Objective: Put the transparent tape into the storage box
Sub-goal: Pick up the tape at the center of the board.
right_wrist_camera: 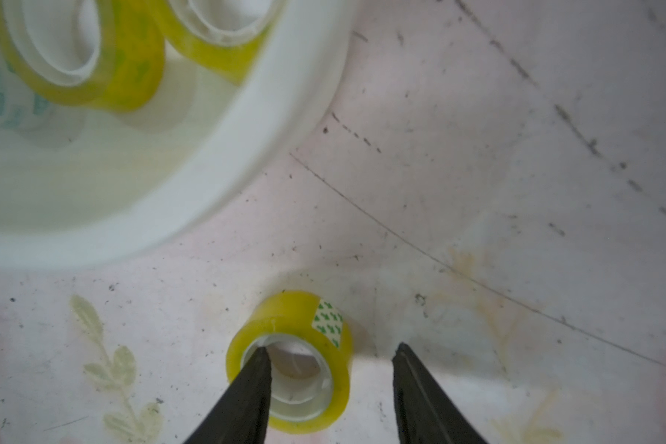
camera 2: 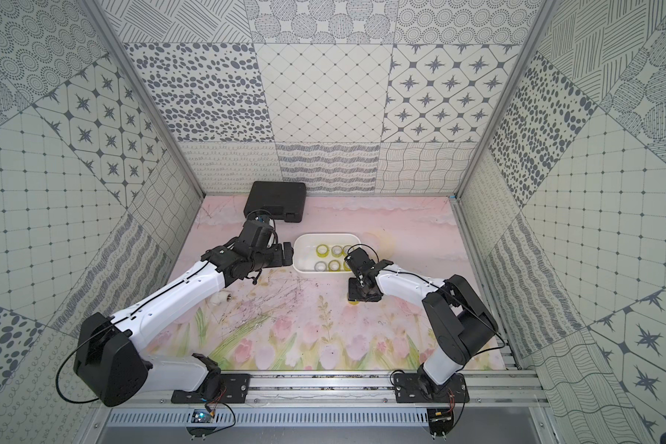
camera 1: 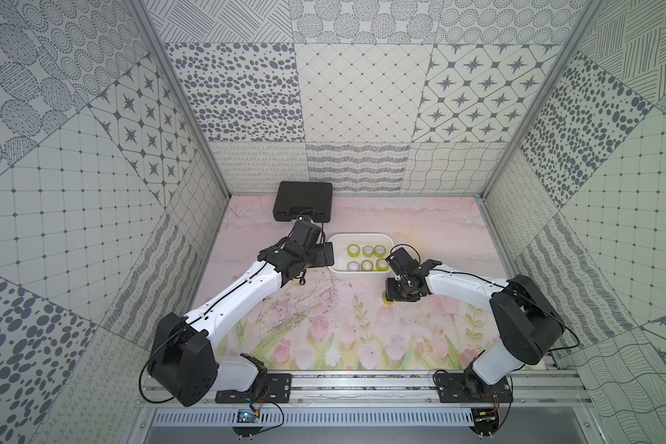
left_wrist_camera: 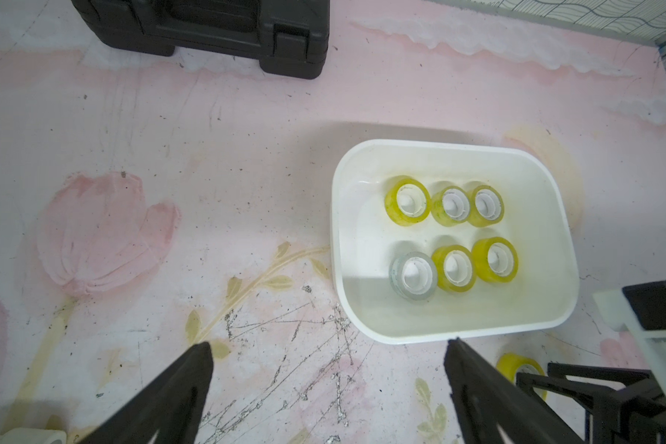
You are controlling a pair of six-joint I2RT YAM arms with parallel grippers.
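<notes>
The white storage box holds several small rolls of transparent tape, most of them yellowish and one greyish. One more yellowish roll lies on the mat just outside the box's near right corner. My right gripper points down over it. One finger sits inside the roll's core and the other stands outside the roll with a gap, so the jaws are apart. My left gripper hangs wide open and empty beside the box's left wall.
A black hard-shell case lies at the back left, behind the left arm. A small white cylinder rests on the floral mat under the left forearm. Patterned walls enclose the table on three sides.
</notes>
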